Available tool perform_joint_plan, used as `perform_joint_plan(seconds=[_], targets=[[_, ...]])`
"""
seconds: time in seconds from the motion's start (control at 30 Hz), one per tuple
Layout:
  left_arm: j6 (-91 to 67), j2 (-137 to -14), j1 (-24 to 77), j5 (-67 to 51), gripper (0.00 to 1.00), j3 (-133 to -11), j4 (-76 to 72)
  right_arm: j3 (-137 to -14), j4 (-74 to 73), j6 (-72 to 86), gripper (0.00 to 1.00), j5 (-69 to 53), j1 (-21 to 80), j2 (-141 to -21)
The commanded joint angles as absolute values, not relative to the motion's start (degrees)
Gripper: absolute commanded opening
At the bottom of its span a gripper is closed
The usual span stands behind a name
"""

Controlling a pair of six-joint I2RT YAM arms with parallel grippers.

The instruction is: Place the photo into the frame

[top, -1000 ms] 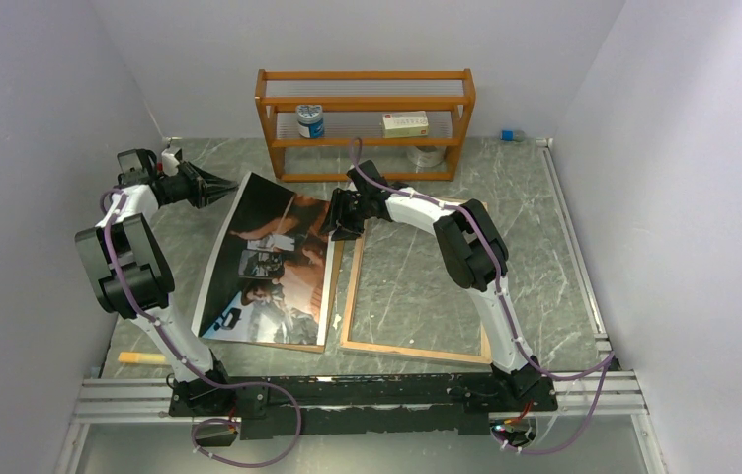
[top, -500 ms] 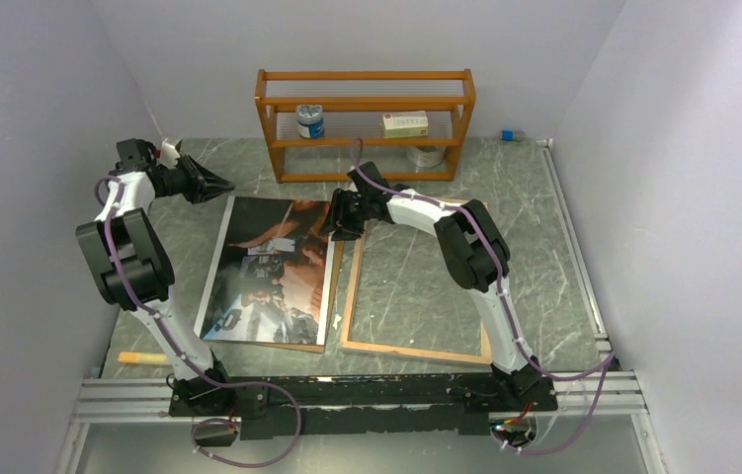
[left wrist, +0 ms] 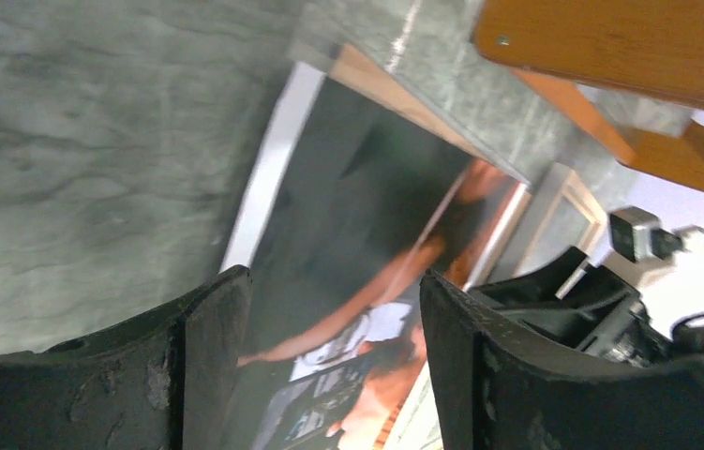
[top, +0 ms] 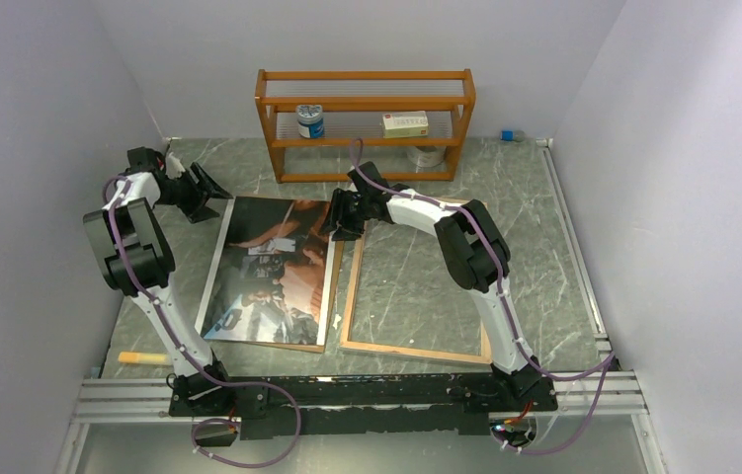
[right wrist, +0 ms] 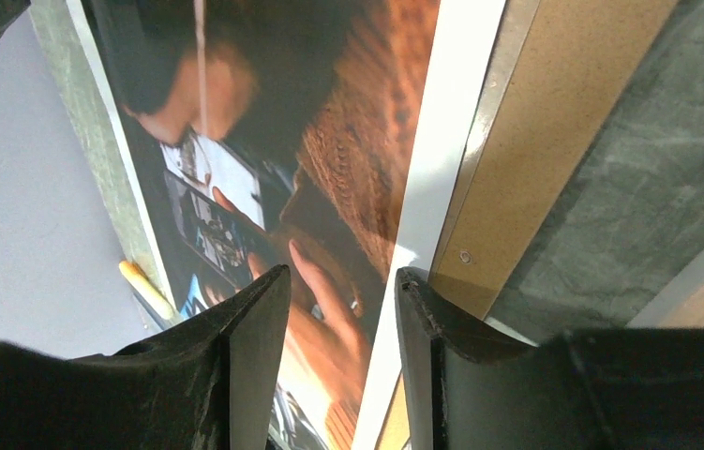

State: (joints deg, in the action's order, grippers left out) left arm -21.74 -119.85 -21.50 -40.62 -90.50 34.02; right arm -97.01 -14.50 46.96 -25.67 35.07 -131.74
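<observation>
Scene: a robot's two arms work over a marble-patterned counter [top: 544, 247] – the print is not yet in its mount.
Photo: the photo [top: 273, 272] lies flat, picture side up, on a brown backing board [right wrist: 554, 122] left of centre, its long axis running from the near edge toward the far wall.
Frame: the frame [top: 411, 351] lies back side up just to the right of the board, its long axis roughly parallel to the photo's.
Left fingers: the left fingers [top: 214, 199] hang wide apart by the photo's far-left corner, holding nothing.
Right fingers: the right fingers [top: 331, 225] stand partly open over the photo's far-right corner with nothing between them – whether they touch the paper cannot be told.
Key relation: the frame lies to the right of both, and the right arm is nearer it, so the photo likely has to travel sideways to the right.
</observation>
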Motion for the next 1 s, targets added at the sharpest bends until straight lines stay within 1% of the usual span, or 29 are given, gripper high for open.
perform_joint_plan(seconds=[0.0,0.17,0.33,0.67,0.73,0.83,0.9,0.97], targets=[[-18.2,-121.7,-21.4,-32.5,0.72,-92.5,35.8,-96.6,-24.4,45.2,0.50,-16.3,34.8,-132.0],[-17.9,-125.6,-21.4,-32.7,0.73,-94.3,36.6,-97.8,-26.8,45.8,0.51,-12.4,34.6,-132.3],[-16.7,-127.8,-21.3,-35.4,0.71,-94.2,37.3,-96.1,-24.1,47.2,0.50,-11.2,34.0,-130.4],[-14.2,-130.6,-21.3,-39.7,0.63,-95.4,41.9,-97.7,-25.2,44.9,0.49,-7.1,33.8,-127.1],[-14.2,-131.5,-21.3,-40.6,0.59,-96.6,43.5,-99.0,-26.5,44.6,0.49,-6.9,33.7,-127.8],[-14.3,-131.7,-21.3,-37.8,0.56,-97.8,46.6,-99.6,-27.4,43.8,0.50,-7.6,33.8,-128.6],[-14.6,-130.6,-21.3,-34.2,0.58,-97.8,48.7,-100.3,-28.3,43.1,0.50,-7.7,33.8,-129.4],[-15.7,-128.6,-21.3,-29.7,0.65,-96.9,50.6,-101.0,-29.3,42.3,0.50,-7.5,33.8,-130.2]])
